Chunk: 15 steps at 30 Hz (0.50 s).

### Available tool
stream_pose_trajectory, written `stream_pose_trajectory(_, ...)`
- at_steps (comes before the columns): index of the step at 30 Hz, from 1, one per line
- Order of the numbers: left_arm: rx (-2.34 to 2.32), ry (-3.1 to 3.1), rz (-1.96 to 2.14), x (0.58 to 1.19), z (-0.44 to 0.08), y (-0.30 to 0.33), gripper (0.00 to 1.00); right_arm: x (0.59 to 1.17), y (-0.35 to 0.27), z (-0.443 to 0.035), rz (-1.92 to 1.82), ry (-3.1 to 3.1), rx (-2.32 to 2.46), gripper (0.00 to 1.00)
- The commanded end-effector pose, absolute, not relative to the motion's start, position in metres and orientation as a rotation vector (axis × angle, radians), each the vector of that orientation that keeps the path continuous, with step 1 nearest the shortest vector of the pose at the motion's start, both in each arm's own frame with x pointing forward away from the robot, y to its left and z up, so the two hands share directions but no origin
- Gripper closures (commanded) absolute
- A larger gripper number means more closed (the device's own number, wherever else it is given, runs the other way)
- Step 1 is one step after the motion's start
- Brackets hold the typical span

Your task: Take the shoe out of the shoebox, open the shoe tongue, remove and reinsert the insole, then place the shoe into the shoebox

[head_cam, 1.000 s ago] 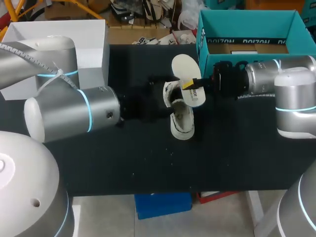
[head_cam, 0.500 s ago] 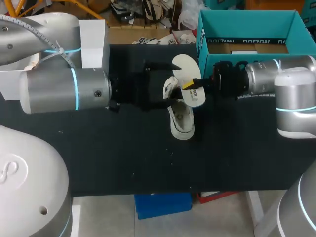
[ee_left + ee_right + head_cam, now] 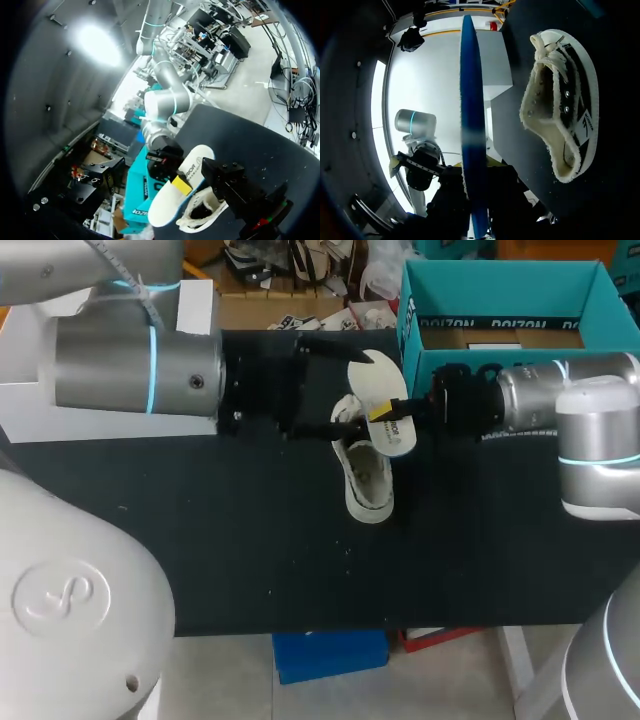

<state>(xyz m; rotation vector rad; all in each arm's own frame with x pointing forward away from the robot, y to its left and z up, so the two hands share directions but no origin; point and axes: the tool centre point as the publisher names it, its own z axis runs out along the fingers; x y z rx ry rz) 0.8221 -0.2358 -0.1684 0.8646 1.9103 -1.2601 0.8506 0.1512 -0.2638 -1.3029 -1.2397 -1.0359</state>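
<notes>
Judging from the insole (image 3: 375, 380) held clear above the shoe (image 3: 368, 485), now at the reinsertion step. Bring the left fingers (image 3: 335, 344) down onto the rim of the shoe's opening and pin it to the counter (image 3: 250, 540) first; sitting loose and upright there, outside the shoebox (image 3: 440, 310) and near its front wall, likely to skid otherwise. Then tip the insole's free end into the opening, keep it in line with the shoe's length, and slide rather than push, so as not to fold it. Pinching the insole near its printed end with the right fingers (image 3: 381, 412), one yellow tip showing against the white face. Keeping the left fingers spread wide and empty, beside the insole and above the shoe, apparently touching neither.
</notes>
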Motion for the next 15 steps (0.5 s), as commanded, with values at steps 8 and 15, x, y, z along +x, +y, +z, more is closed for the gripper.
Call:
stream_pose_trajectory(8, 0.811, 2.048, -1.171, 0.832, -0.168, -0.234, 0.00, 0.850, 0.153, -0.264, -1.038, -1.240, -1.306, 1.00)
stream_pose_trajectory(15, 0.759, 2.098, -1.121, 0.838, -0.163, -0.235, 0.00, 0.850, 0.153, -0.264, -1.038, -1.240, -1.306, 1.00)
